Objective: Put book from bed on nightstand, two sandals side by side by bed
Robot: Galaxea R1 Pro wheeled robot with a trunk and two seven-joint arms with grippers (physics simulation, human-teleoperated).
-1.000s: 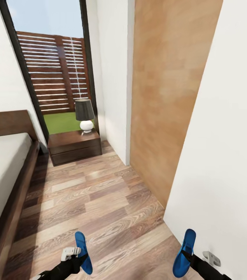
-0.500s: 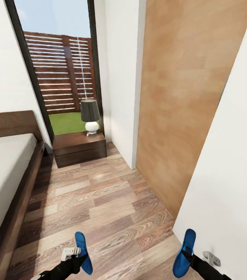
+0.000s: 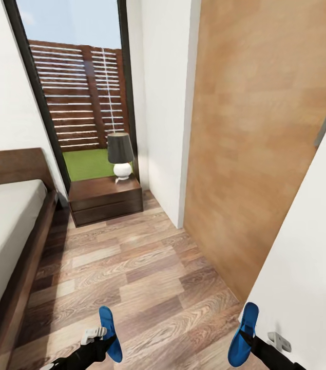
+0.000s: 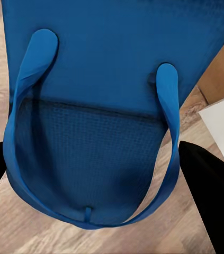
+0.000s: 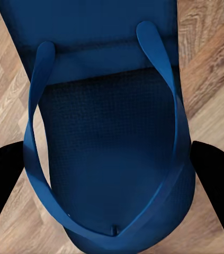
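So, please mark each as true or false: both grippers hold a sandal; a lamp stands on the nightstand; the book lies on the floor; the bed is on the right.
1. Left gripper and right gripper each hold a sandal (left sandal, right sandal). True.
2. A lamp stands on the nightstand. True.
3. The book lies on the floor. False: no book there.
4. The bed is on the right. False: on the left.

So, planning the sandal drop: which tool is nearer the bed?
Left. The left tool, holding a sandal, is low beside the bed frame; the right tool, with the other sandal, is by the white wall.
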